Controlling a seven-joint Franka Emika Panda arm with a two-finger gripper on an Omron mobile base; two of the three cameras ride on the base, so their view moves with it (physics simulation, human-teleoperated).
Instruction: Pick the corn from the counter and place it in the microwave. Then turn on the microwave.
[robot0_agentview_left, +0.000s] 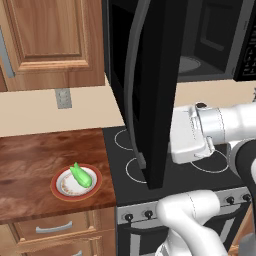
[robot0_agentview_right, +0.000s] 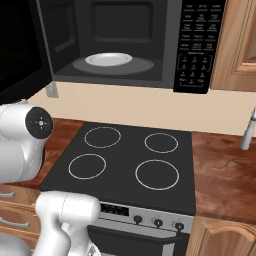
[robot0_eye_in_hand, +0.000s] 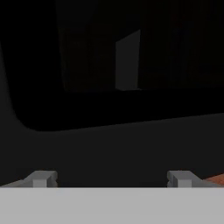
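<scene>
Corn (robot0_agentview_left: 81, 175) lies on a white, red-rimmed plate (robot0_agentview_left: 61, 191) on the reddish-brown desk (robot0_agentview_left: 35, 160), left of a black stovetop (robot0_agentview_right: 125, 165). It is a small green husked cob with its pointed tip aimed toward the back wall. Nothing touches it.

Above the stovetop, the microwave (robot0_agentview_right: 195, 45) stands with its door (robot0_agentview_left: 150, 90) swung fully open. In the left base view the door's edge faces the camera as a tall black slab, with its grey handle (robot0_agentview_left: 131, 75) curving down its left side. Inside, a white plate sits on the turntable.

The white arm reaches across in front of the stovetop, and its wrist sits just right of the open door. In the hand view the end effector (robot0_eye_in_hand: 109, 179) looks at the dark door from close by. Its two grey fingertips (robot0_eye_in_hand: 41, 178) stand wide apart with nothing between them, so it is open and holding nothing.

The corn has not been picked up yet, so the task appears to be at an early stage. The main risk is the open door, which hangs between the arm and the plate. A direct sweep left toward the corn could knock the wrist against the door or push it partly shut. The cob is also small, tapered and resting on a shallow plate, so an off-centre pinch could squirt it away or drag the plate along the desk
</scene>
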